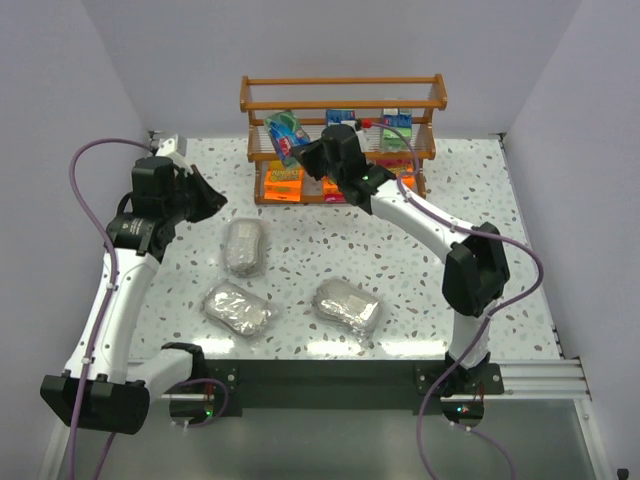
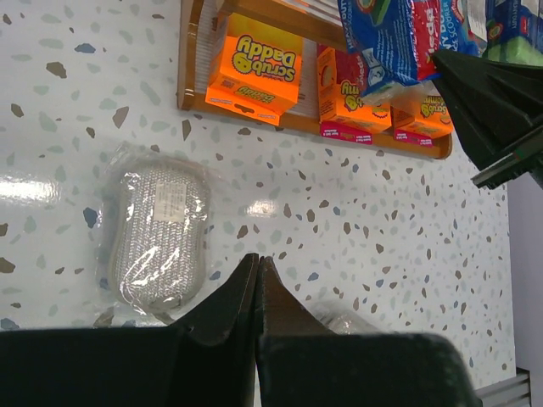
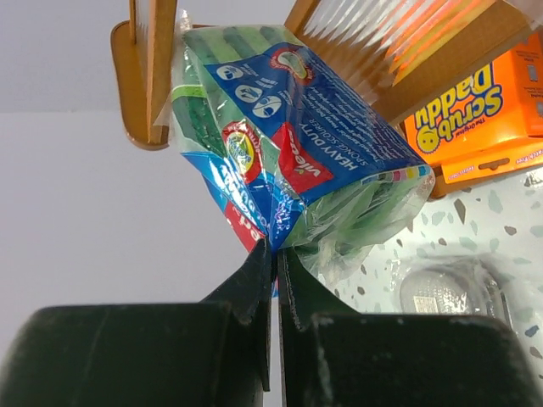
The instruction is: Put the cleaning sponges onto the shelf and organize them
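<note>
Speckled tabletop (image 1: pixel 300 250), pale lavender walls (image 1: pixel 300 40)

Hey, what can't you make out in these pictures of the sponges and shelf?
Top view: the grip on the green pack is hidden behind the right arm's wrist.
Top view: the middle orange pack is mostly covered by that arm.
Left wrist view: the nearest silver pack shows only a sliver behind the left claw.
Right wrist view: the far silver pack is blurred, label unreadable.
</note>
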